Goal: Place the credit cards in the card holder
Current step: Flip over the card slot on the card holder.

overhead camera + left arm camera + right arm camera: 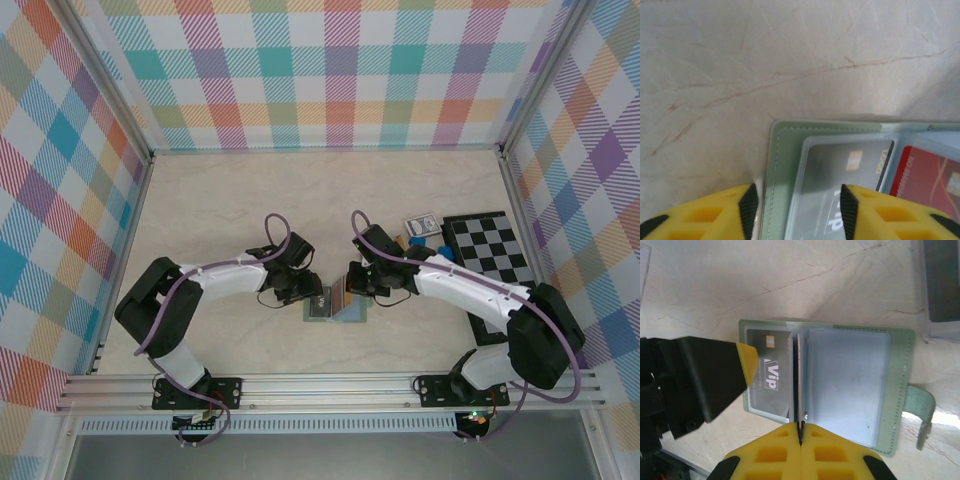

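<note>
Card holder (350, 313) lies open & flat on the marble-look table (230, 210), toward the front edge, btwn the two grippers. Left gripper (799, 212) hangs over the holder's left half w/ jaws partway apart and nothing pinched. The green left border & the edge of a clear sleeve show in the gap. In the right wrist view one of the left gripper's yellow fingertips (747, 357) sits over the dark grey VIP card (767, 372), which is already in the left sleeve. Right gripper (801, 432) is pressed closed on the near edge of a thin leaf at the holder's centre fold, and that leaf stands upright; can't tell if a card is inside it. The right-hand sleeve is pale blue-grey. Snap tab (920, 407) sticks out on the holder's right side. Left wrist view shows a red card (925, 175) just beside the grey one, in the next sleeve. Checkerboard (490, 250) & playing-card pack (422, 227) sit off to the right, well apart from the holder
</note>
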